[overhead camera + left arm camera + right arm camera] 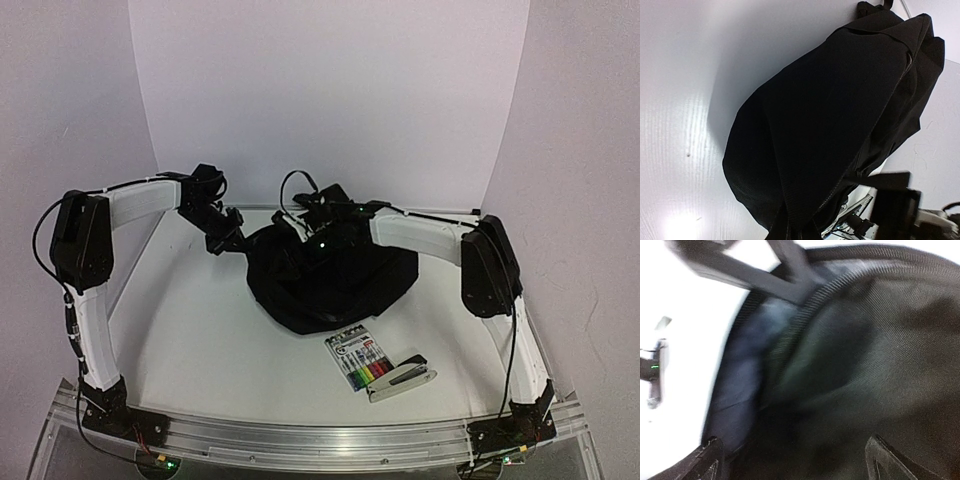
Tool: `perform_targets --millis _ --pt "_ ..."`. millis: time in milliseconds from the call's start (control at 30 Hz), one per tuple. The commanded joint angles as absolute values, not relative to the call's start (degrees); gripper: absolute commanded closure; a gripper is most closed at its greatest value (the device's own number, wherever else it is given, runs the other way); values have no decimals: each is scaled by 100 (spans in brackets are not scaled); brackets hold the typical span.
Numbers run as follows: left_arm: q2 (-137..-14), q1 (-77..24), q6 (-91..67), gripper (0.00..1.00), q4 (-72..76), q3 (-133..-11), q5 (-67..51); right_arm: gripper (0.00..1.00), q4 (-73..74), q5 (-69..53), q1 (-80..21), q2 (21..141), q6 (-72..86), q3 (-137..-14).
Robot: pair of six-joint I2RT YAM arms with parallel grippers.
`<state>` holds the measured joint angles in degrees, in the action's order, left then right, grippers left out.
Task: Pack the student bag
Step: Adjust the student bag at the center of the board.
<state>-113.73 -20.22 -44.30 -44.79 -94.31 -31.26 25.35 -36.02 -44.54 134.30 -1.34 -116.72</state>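
While the left pincer (224, 238) sits shut at the student bag's (335, 285) edge, white table (190, 320) beside it, the right pincer (794, 445) gapes empty over the rim.

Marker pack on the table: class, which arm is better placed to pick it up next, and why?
Right, probably. The marker pack lies beside the stapler on the right arm's side, and the right pincer stands open over the student bag. The left pincer is shut at the bag's left edge.
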Motion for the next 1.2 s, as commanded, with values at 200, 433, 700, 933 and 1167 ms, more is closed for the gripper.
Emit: perform_targets --millis 200,433,700,933,1167 --pt "-11137 -1673 -3471 69 -5127 -10371 -2426 7 3288 -4155 -3356 11734 102 -11085" --pt "-10593 -1947 -2742 48 -4934 -10378 -2644 15 3271 -3920 -2555 10854 398 -9320" --pt "-11536 -3230 -2569 51 -5044 -10906 -3495 22 3293 -3983 -2187 10706 566 -8370" --pt "-12378 -3884 -2840 60 -4650 -11358 -4116 23 3149 -4443 -2187 11148 943 -8058" --pt "-12895 -4270 -3182 60 -4671 -11631 -3925 20 2798 -4719 -2181 11542 1315 -8118"
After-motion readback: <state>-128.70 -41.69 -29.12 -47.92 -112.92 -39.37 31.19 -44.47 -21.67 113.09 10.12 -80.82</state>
